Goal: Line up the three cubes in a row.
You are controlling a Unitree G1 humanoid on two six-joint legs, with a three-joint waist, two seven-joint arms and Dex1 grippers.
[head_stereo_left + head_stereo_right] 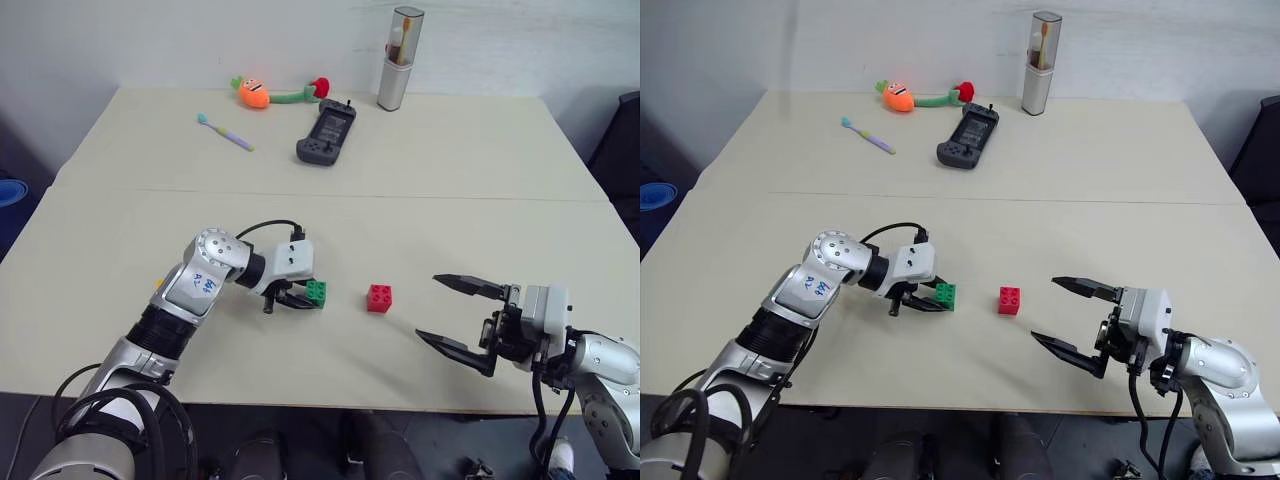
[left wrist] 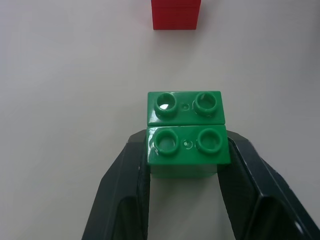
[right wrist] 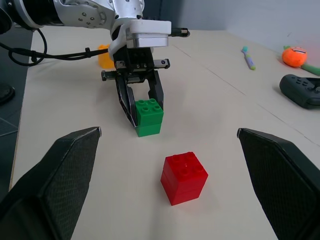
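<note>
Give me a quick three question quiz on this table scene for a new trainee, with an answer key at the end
1. True or false: the left gripper is shut on the green cube.
2. Which cube lies between the two grippers? A) yellow-orange B) red C) green
3. Fill in: the right gripper stands ____, holding nothing.

Key
1. True; the black fingers pinch its sides.
2. B; the red cube rests alone on the table.
3. Open.

A small yellow-orange plastic cube (image 3: 104, 56) is mostly hidden behind the left gripper (image 3: 145, 120). The red studded plastic cube (image 2: 176, 14) is cut off by the left wrist view's edge.
</note>
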